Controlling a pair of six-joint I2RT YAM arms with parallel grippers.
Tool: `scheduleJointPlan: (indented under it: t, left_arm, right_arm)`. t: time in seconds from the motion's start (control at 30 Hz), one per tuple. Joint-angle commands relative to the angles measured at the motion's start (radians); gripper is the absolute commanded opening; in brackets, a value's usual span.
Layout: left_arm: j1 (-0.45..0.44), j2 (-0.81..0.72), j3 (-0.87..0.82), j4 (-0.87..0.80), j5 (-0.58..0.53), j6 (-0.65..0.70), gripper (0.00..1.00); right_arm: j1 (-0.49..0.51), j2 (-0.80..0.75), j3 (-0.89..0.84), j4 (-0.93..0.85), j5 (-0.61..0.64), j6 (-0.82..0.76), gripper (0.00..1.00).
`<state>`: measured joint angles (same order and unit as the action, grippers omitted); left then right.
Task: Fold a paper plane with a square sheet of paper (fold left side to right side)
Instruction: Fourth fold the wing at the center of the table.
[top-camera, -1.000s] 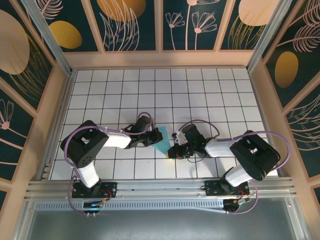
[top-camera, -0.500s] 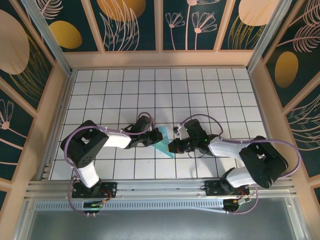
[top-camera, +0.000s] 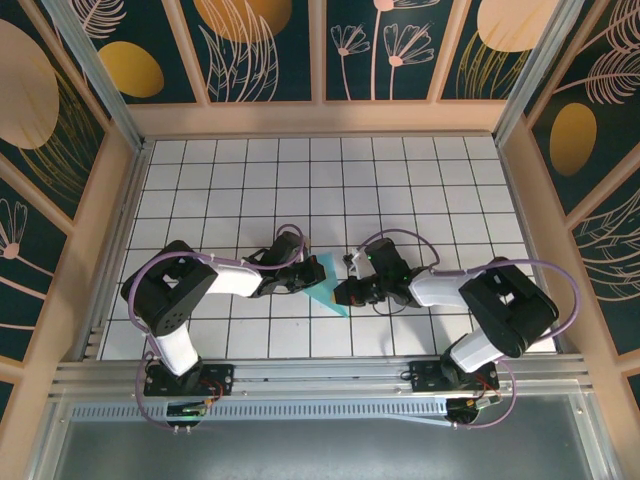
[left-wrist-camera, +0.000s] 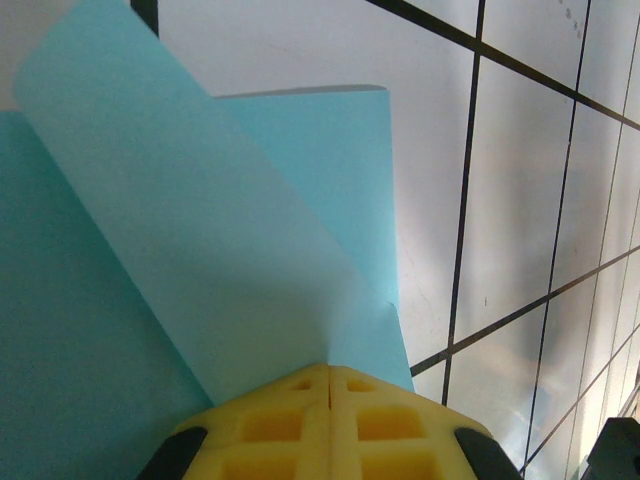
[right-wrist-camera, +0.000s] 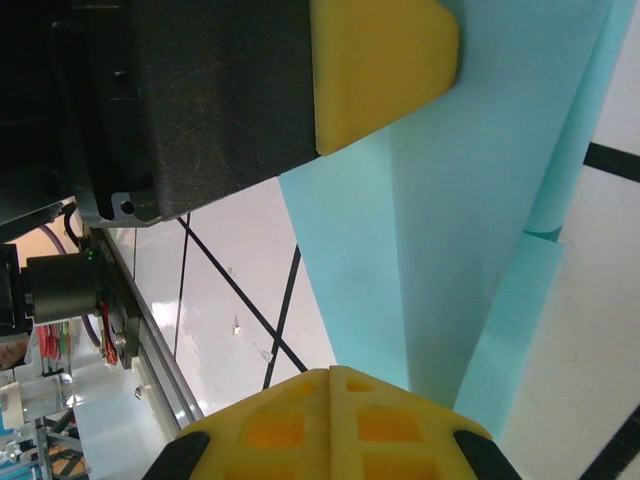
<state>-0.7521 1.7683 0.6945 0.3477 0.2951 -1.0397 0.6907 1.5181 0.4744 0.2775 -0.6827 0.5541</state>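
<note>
The square sheet of paper (top-camera: 328, 293) is turquoise and partly folded, lying on the white grid table between my two grippers. In the left wrist view a lighter flap of the paper (left-wrist-camera: 230, 250) lifts up and runs down to the tip of my left gripper (left-wrist-camera: 330, 370), whose yellow jaws are shut together. From above, the left gripper (top-camera: 303, 280) sits at the paper's left edge. My right gripper (top-camera: 342, 293) meets its right edge. Its jaws (right-wrist-camera: 330, 372) are shut, tip against a raised crease in the paper (right-wrist-camera: 450, 200). The left gripper's yellow finger (right-wrist-camera: 380, 70) rests on the sheet opposite. Whether either tip pinches the paper I cannot tell.
The white grid table (top-camera: 400, 190) stretches away behind the grippers. Peach-framed patterned walls (top-camera: 520, 180) close it in on three sides. A metal rail (top-camera: 320, 375) with both arm bases runs along the near edge.
The right arm swung its elbow out and back, and its gripper slid slightly up and left against the paper. The paper's lower point now reaches further right. The left arm stayed put.
</note>
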Motion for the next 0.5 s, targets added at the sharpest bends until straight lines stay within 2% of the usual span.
scheduleJointPlan:
  t: [0.0, 0.47]
  left_arm:
    - [-0.001, 0.043, -0.010, -0.091, -0.057, 0.026, 0.00]
    - [-0.002, 0.040, -0.013, -0.093, -0.062, 0.026, 0.00]
  right_arm:
    - [0.016, 0.016, -0.021, 0.058, -0.020, 0.021, 0.00]
    - [0.045, 0.034, -0.057, 0.089, -0.008, 0.050, 0.00]
